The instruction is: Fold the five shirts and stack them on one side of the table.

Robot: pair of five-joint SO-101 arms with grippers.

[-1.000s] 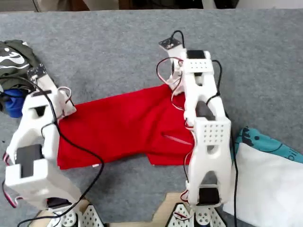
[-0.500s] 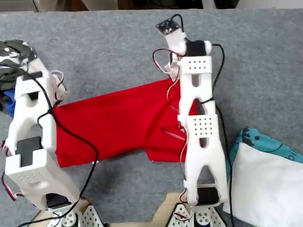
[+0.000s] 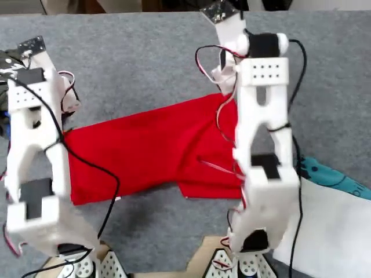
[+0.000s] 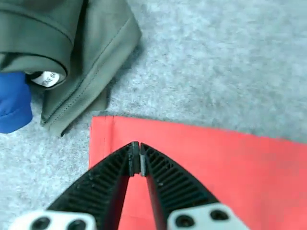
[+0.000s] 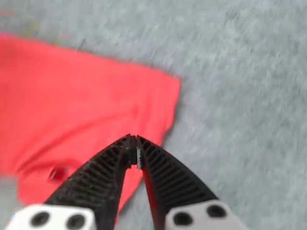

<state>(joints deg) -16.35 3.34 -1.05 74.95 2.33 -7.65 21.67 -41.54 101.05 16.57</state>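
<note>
Red shirt point(image 3: 145, 150) lies spread flat on the grey counter point(image 3: 133, 58) between the two arms, its long side running slightly aslant across the middle. The left hand point(image 4: 136, 160) hangs above the shirt's corner nearest the pile at the counter's left edge. Its jaws are pressed together tip to tip with nothing between them (the red cloth below looks flat and undisturbed). Beyond that corner, across a strip of bare counter, sits a rumpled olive shirt point(image 4: 86, 43), with a blue garment point(image 4: 12, 103) tucked against it. The right hand point(image 5: 134, 152) is likewise closed on nothing, its tips meeting. It is poised over the red shirt's opposite end, near the edge of a sleeve, with bare counter just beside. At the counter's near right, a folded white shirt point(image 3: 333, 231) rests on a teal shirt point(image 3: 324, 172), whose edge peeks out on the far side. This stack sits just beside the right arm, which hides whether it touches the red shirt.
</note>
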